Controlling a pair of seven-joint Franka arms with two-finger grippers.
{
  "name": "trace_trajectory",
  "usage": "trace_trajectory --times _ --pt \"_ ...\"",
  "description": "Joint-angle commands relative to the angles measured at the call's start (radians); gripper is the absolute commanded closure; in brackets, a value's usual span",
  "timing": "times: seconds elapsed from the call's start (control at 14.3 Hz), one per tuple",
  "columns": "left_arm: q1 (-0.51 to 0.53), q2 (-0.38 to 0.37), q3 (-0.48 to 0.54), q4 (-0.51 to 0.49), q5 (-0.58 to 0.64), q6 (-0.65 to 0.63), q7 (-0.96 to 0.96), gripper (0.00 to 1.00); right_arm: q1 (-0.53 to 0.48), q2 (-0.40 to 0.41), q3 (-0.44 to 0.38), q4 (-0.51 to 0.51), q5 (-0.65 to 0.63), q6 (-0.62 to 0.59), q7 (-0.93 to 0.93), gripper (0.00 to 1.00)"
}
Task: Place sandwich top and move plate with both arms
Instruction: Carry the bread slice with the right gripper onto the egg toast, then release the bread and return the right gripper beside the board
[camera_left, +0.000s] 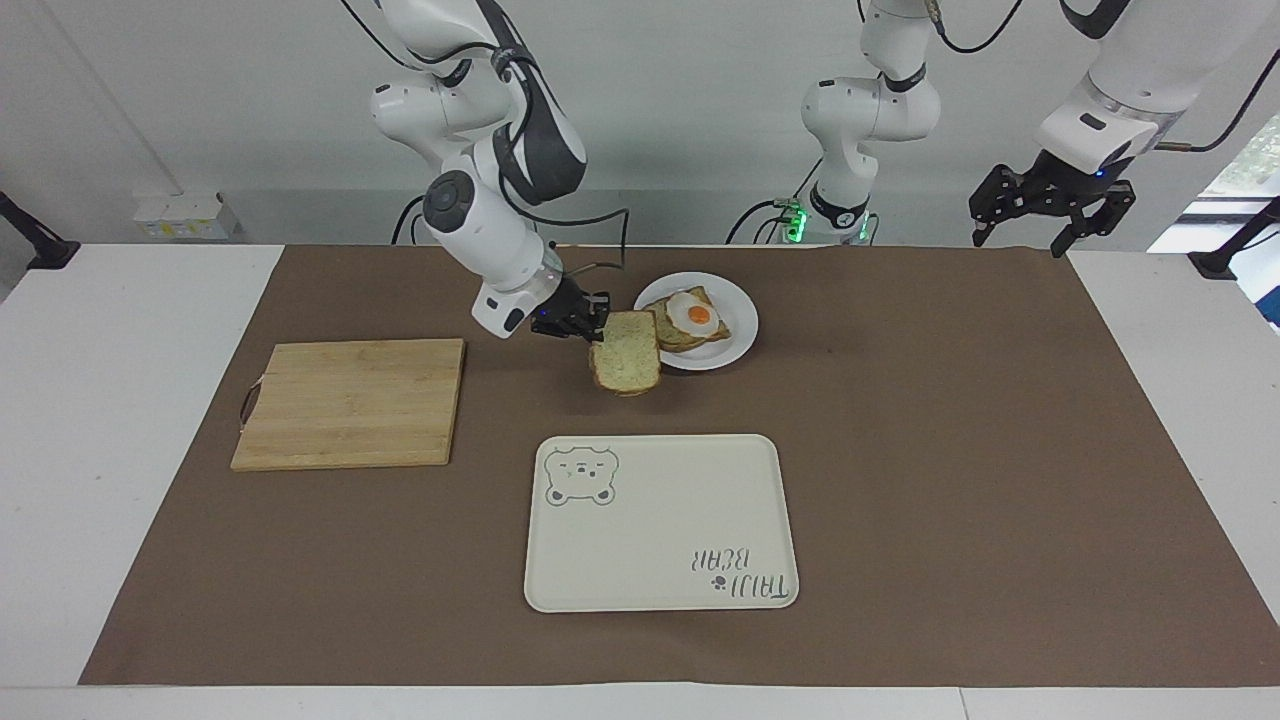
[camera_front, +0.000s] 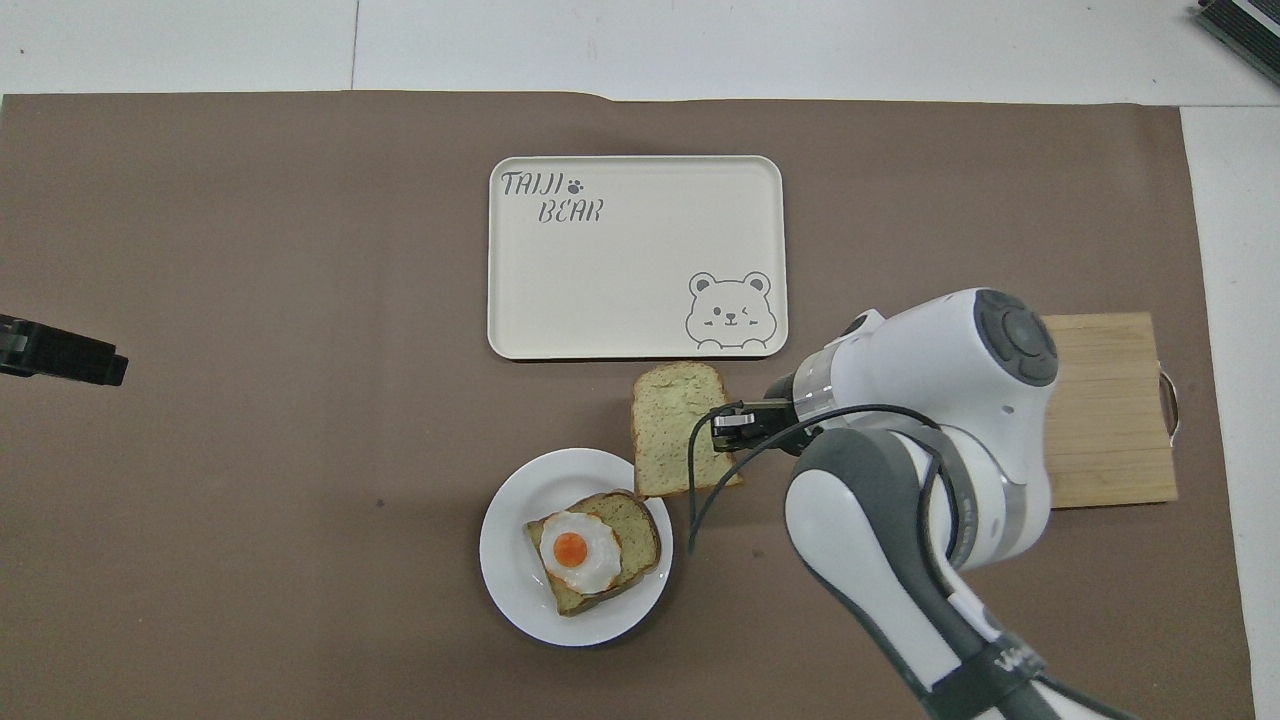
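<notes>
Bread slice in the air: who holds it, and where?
The right pincer is shut on the bread at its crust edge, beside the plate. The left pincer holds nothing.

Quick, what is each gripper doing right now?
Right gripper: shut on the sandwich top, in the air by the plate.
Left gripper: open, empty, waiting at its end of the table.

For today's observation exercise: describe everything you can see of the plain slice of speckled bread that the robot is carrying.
The plain slice of pale speckled bread has a brown crust, is roughly square with one rounded end, and bears no topping. It hangs in the air, tilted, pinched at one edge by the shut right gripper. It is over the brown mat beside the small round white plate, its edge overlapping the plate's rim in the facing view. Nothing else touches it.
</notes>
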Motion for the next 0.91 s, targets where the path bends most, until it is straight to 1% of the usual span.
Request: trace_trajectory --times 0.0,0.21,0.28,0.35,0.42,0.56,0.63,0.7,0.77,0.84 --pt "0.005 0.004 0.0 0.015 -0.007 -0.019 -0.01 0.0 0.053 -0.075 -0.004 -0.093 0.019 0.056 0.11 1.0" --pt "0.005 0.004 0.0 0.015 -0.007 -0.019 -0.01 0.0 0.116 -0.101 -0.003 -0.146 0.019 0.07 0.12 1.0" --pt "0.005 0.004 0.0 0.015 -0.007 -0.019 -0.01 0.0 0.16 -0.095 -0.003 -0.159 0.019 0.111 0.15 1.0" --pt "0.005 0.004 0.0 0.015 -0.007 -0.019 -0.01 0.0 0.197 -0.083 -0.003 -0.171 0.019 0.166 0.199 1.0" --pt "0.005 0.004 0.0 0.015 -0.007 -0.019 -0.01 0.0 0.232 -0.054 -0.003 -0.173 0.019 0.22 0.224 1.0" --pt "0.005 0.004 0.0 0.015 -0.007 -0.019 -0.01 0.0 0.289 0.012 -0.003 -0.173 0.022 0.341 0.23 1.0" --pt "0.005 0.004 0.0 0.015 -0.007 -0.019 -0.01 0.0 0.311 0.025 -0.003 -0.173 0.022 0.364 0.242 1.0" --pt "0.005 0.004 0.0 0.015 -0.007 -0.019 -0.01 0.0 0.309 0.026 -0.003 -0.168 0.022 0.358 0.246 1.0" --pt "0.005 0.004 0.0 0.015 -0.007 -0.019 -0.01 0.0 0.305 0.019 -0.004 -0.165 0.021 0.343 0.255 0.27" --pt "0.005 0.004 0.0 0.015 -0.007 -0.019 -0.01 0.0 0.302 0.005 -0.007 -0.164 0.021 0.302 0.258 0.0"
